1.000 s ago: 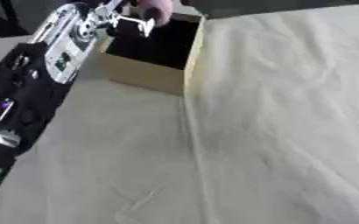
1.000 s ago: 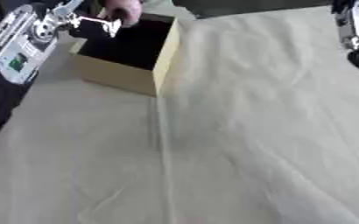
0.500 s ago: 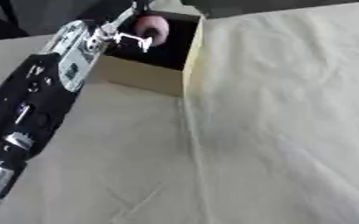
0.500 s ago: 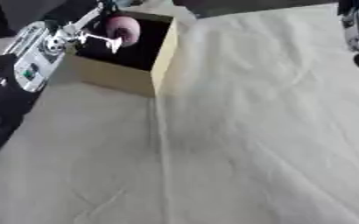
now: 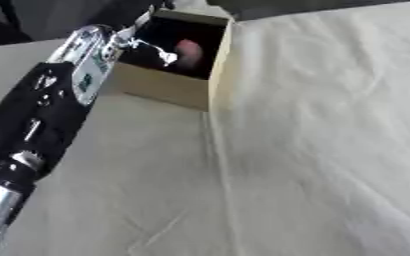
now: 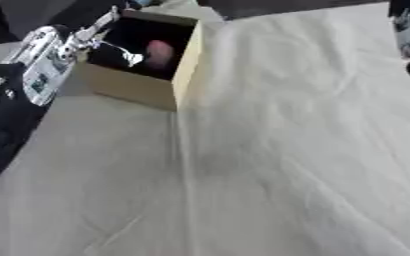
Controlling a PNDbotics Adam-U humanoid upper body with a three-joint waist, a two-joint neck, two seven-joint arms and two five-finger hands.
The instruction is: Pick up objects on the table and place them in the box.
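Pink thing (image 5: 188,51) is down inside the box (image 5: 180,92). My left hand (image 5: 143,41) is over the box's left side with its fingers apart, holding nothing. I think the drop is done, so next I should lift away and look for more on the counter (image 5: 313,150).

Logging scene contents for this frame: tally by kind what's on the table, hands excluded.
Box: 1
Pinkish-red object, blurred, inside the box: 1
Cloth covering the table: 1
Loose objects on the cloth outside the box: 0
Total: 3
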